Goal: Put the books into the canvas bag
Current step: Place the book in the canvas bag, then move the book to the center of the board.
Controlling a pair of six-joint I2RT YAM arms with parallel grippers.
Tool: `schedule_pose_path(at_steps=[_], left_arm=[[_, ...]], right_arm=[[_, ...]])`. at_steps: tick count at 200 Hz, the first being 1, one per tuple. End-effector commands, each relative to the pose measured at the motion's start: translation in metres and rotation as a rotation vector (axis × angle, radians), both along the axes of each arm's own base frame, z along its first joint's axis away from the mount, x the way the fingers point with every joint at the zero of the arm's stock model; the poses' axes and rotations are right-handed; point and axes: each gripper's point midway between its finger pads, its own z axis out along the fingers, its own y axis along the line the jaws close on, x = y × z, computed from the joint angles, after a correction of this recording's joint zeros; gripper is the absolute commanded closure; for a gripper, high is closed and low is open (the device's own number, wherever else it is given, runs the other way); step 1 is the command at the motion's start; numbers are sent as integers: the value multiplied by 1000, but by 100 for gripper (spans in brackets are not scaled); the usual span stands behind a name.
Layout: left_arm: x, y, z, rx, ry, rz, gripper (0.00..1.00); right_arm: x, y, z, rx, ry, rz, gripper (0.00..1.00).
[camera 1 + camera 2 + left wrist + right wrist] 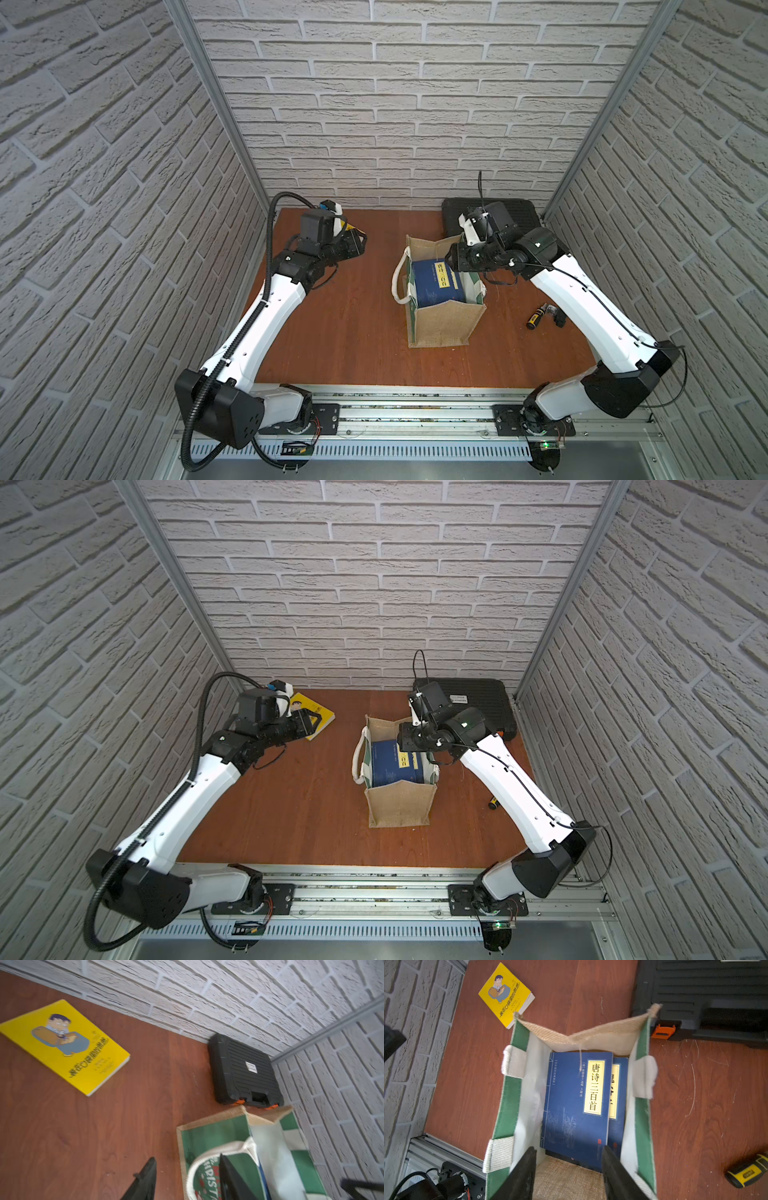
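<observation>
So, near edge: a metal rail [415, 409] carries both arm bases at the front of the wooden table [353, 332].
Bag: the canvas bag [446, 328] stands upright near the middle of the table with its mouth open. It has a tan front wall, green side panels and white handles [398, 282] hanging at the sides.
Books inside: a navy book [571, 1105] with a yellow title label lies face up in the bag, on top of a second navy book [623, 1122] whose label peeks out along one edge.
Right arm: the right gripper [569, 1148] hangs over the bag's mouth, fingers apart, nothing between them.
Tool: a yellow and black screwdriver [536, 318] lies on the table to the right of the bag, apart from it.
Left arm: the left gripper [187, 1158] hovers above the table, left of the bag, fingers spread and empty.
Book outside: the yellow book [66, 1047] lies flat, cartoon cover up, near the far left corner — outside the bag, just beyond the left gripper.
Far right corner: a black case [243, 1072] with orange latches lies flat against the brick wall, close behind the bag — whether they touch is not clear.
</observation>
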Motion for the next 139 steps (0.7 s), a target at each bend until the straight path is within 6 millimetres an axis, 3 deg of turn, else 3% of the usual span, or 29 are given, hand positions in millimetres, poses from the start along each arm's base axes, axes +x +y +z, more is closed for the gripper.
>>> schedule_pose_path(at_steps=[1, 32, 66, 110, 139], left_arm=[[19, 23, -15, 19, 55, 0, 46], [65, 82, -42, 58, 90, 110, 43], [114, 135, -70, 60, 144, 153, 42], [175, 179, -113, 91, 202, 126, 38], [214, 196, -145, 129, 235, 77, 35]], right_arm=[[14, 33, 5, -28, -82, 61, 49], [19, 93, 2, -47, -127, 193, 50], [26, 153, -27, -131, -103, 350, 50], [48, 211, -71, -157, -68, 447, 50], [62, 238, -99, -109, -62, 462, 50]])
